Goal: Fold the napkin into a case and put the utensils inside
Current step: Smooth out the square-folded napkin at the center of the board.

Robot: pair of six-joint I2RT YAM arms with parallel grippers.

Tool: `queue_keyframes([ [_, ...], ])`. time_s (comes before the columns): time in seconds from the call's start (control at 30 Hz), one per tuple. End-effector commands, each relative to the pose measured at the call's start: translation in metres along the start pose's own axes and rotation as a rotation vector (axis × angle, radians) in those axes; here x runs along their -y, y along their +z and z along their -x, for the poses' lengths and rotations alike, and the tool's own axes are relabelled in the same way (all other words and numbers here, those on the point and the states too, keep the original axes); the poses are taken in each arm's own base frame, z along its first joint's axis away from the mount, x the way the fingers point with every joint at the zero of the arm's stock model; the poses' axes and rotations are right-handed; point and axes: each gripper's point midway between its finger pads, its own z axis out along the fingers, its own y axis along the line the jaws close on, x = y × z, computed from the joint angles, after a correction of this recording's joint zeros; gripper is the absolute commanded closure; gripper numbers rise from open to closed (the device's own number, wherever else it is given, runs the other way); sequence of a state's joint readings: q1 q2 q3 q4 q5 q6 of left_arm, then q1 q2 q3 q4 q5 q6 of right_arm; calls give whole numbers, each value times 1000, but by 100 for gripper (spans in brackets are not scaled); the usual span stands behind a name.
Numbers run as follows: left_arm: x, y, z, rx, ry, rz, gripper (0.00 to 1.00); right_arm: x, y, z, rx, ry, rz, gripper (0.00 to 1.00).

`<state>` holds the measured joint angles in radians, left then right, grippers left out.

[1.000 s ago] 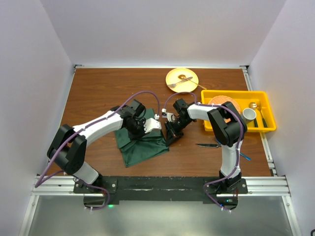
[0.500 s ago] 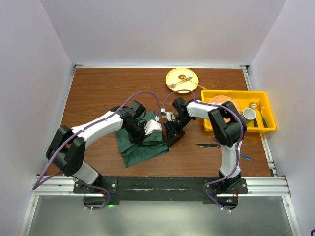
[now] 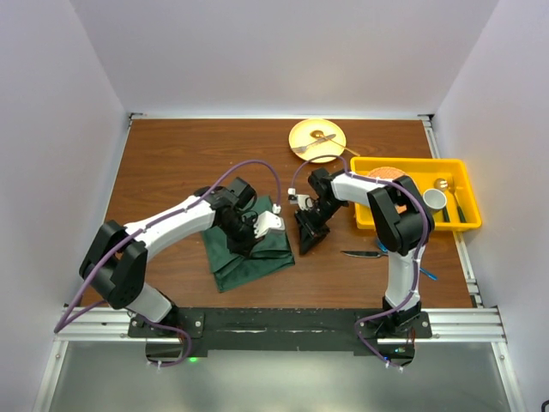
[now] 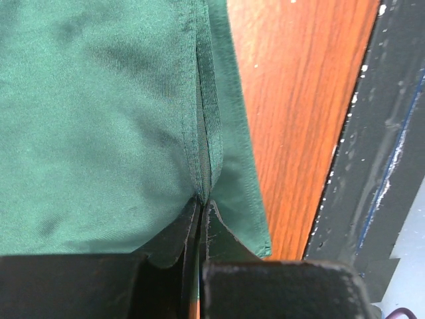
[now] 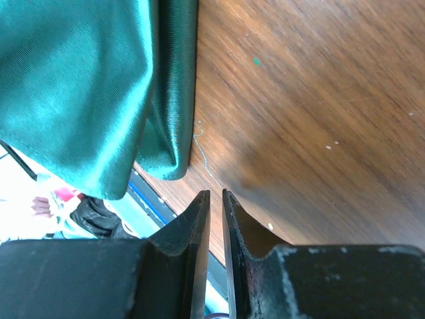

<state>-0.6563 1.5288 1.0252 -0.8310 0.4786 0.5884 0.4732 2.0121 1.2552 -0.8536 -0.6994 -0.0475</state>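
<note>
The dark green napkin (image 3: 250, 255) lies crumpled and partly folded on the brown table, left of centre. My left gripper (image 3: 244, 244) rests on its middle and is shut on a pinched ridge of the cloth (image 4: 206, 159); the left gripper (image 4: 202, 203) shows its jaws pressed together. My right gripper (image 3: 306, 241) hovers just right of the napkin's right edge (image 5: 166, 133). The right gripper (image 5: 216, 194) has its jaws a narrow gap apart with nothing between them. The dark-handled knife (image 3: 364, 253) lies by the right arm. The blue fork (image 3: 426, 274) peeks out beside that arm's lower link.
A yellow plate (image 3: 330, 142) with metal cutlery sits at the back. A yellow bin (image 3: 455, 165) at the right holds an orange dish, a white cup and more cutlery. The table's black front rail (image 4: 372, 166) runs close to the napkin's near edge.
My right gripper has let go of the napkin's right edge and drawn away to the right. The left gripper has shifted slightly, still pinching the cloth.
</note>
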Motion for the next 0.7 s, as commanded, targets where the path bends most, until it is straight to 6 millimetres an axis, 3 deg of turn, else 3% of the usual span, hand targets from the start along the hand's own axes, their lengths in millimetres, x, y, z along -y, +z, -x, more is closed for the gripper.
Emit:
queue_keyframes([
  [0.0,11,-10,21,69,24,-16,100,-19,-16,7,55,-47,25,83],
  [0.67,19,24,-1,25,28,-60,100,-30,-18,9,62,-49,86,76],
])
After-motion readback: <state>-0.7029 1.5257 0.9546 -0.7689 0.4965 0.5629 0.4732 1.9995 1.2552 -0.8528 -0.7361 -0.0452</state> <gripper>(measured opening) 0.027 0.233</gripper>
